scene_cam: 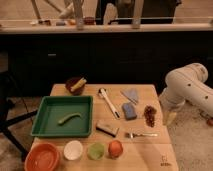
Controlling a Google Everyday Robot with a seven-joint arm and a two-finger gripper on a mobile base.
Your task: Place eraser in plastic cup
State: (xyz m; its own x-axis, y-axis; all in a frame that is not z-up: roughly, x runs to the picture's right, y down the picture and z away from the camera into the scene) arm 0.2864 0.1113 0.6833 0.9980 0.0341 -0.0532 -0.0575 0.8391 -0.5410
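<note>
The eraser (107, 128) lies flat on the wooden table (145, 152), light face up, just to the right of the front corner of the green tray (60, 135). The plastic cup (96, 151), light green, stands upright in front of it near the table edge, apart from it, between a white cup (73, 150) and an orange-red fruit (115, 148). An orange bowl (42, 157) stands at the far left of this row. To the right of the eraser lies a fork (140, 134), and behind it are a blue-grey pad (129, 111) and a white-handled tool (108, 102). A dark red bunch, maybe grapes (149, 115), lies near the right edge. The white arm (187, 85) stays off the right side of the table: a thick link bends at a rounded elbow, and the lower part points downward. The gripper (171, 117) hangs there, just beside the right table edge and near the grapes. It is spread wide and carries nothing. The eraser is well apart from the gripper, to its left and a little nearer to the front, with the fork between them. A small dark mark (164, 162) is on the front right corner of the table, but I cannot read it.
</note>
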